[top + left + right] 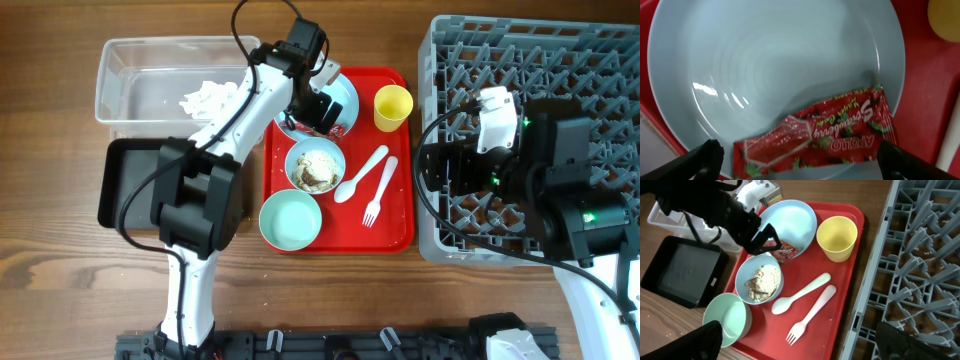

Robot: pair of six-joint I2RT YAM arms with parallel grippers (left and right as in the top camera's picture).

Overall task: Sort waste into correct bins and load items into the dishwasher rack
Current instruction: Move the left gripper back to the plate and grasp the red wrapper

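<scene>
One left gripper (800,157) wide above plate (765,60)

The wrapper (815,137) lies on the plate (765,60), on the tray (395,225).

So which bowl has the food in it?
The pale blue bowl in the middle of the red tray, beside the white spoon: it holds brownish-white scraps. The mint bowl next to it is empty.
</scene>
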